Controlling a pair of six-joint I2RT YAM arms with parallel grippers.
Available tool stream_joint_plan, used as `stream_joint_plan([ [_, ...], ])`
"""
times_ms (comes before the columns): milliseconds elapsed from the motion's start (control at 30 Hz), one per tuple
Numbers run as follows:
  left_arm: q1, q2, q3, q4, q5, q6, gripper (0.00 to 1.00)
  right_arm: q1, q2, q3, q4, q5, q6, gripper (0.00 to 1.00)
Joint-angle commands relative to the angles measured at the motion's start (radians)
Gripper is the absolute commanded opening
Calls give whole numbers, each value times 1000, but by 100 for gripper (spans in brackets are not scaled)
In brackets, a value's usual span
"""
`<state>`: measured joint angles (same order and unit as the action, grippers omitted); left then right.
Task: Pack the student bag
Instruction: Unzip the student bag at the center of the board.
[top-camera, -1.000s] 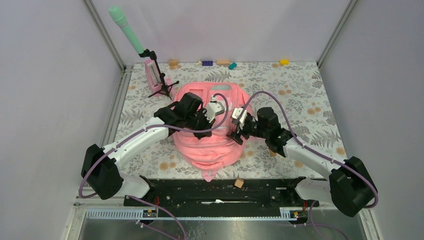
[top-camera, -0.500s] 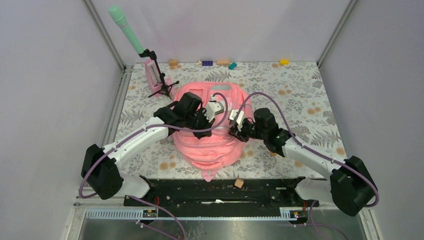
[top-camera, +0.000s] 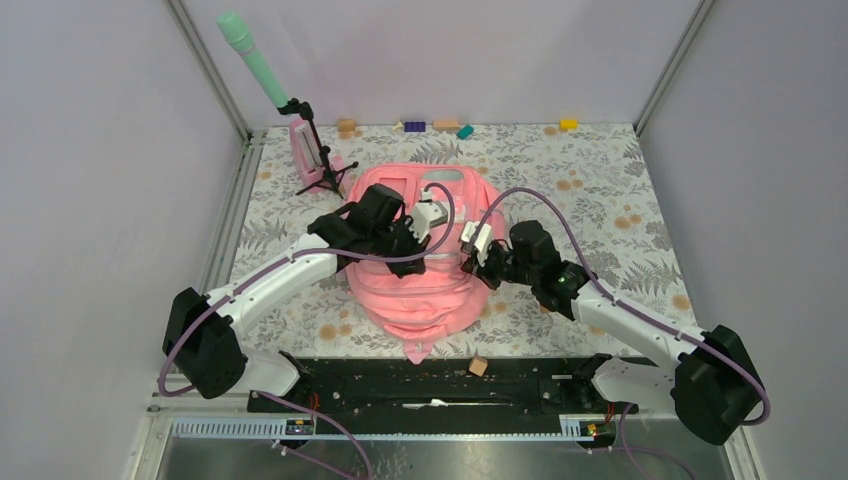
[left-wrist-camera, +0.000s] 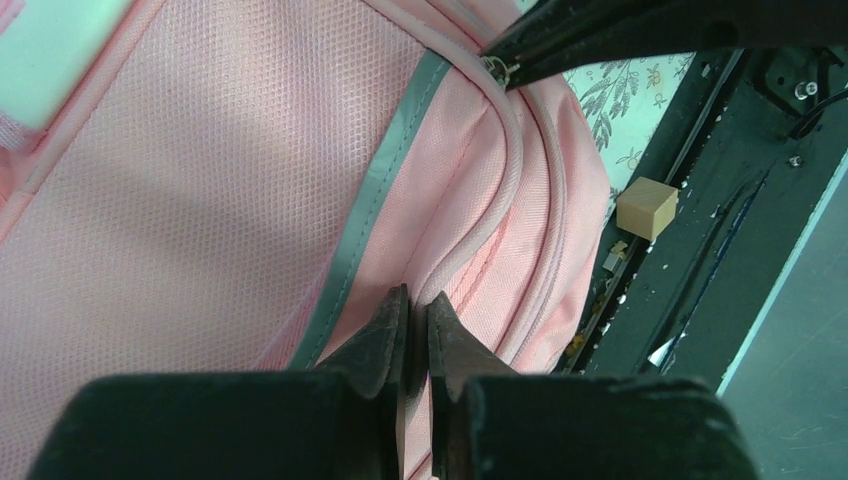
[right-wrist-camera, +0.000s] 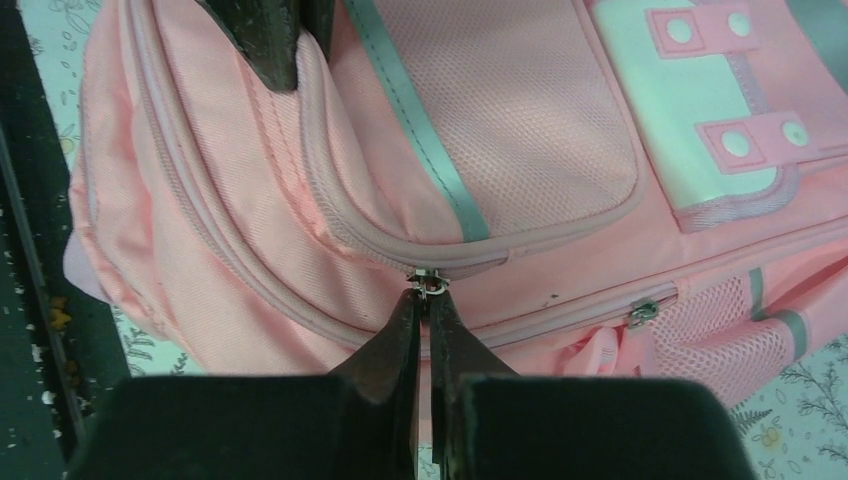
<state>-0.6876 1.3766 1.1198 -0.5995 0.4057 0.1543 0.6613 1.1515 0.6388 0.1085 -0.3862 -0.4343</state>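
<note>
Student bag (top-camera: 415, 295) lies flat mid-table (top-camera: 620, 200), front up, both wrists covering its middle in the top view. Far-left corner: green microphone (top-camera: 255, 65) on a stand, pink metronome (top-camera: 303, 145) just beside it. Small blocks (top-camera: 414, 126) line the back wall, and a wooden cube (top-camera: 479, 367) sits near the front rail. Left gripper (left-wrist-camera: 418, 300) — fingers nearly together, only a sliver of gap, tips pinching pink fabric beside the grey strip (left-wrist-camera: 360, 210). Right gripper (right-wrist-camera: 428, 300) — fingers clamped on the zipper pull (right-wrist-camera: 428, 282) of the front pocket.

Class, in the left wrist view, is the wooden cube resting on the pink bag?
No, the wooden cube lies off the student bag, at the black rail's edge.
</note>
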Motion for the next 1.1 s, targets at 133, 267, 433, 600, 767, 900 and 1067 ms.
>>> stream_joint_plan([
  [133,-10,-11,2,227,1,-166,0,84,12,129,-300,84,279,0],
  [267,-29,-10,-15,304,-29,-231,0,112,42,163,-324,99,381,0],
  [433,-52,-17,-54,405,-39,-300,0,154,41,148,-218,85,532,0],
  [600,-101,7,-46,475,-36,-336,0,168,36,130,-129,96,674,0],
  [767,-136,38,-24,537,-21,-364,0,168,38,122,-144,229,702,0],
  [900,-135,4,-39,522,-77,-352,26,169,15,108,-178,334,707,0],
  [1067,-133,-115,-109,457,-165,-318,73,167,-21,68,-181,381,717,0],
])
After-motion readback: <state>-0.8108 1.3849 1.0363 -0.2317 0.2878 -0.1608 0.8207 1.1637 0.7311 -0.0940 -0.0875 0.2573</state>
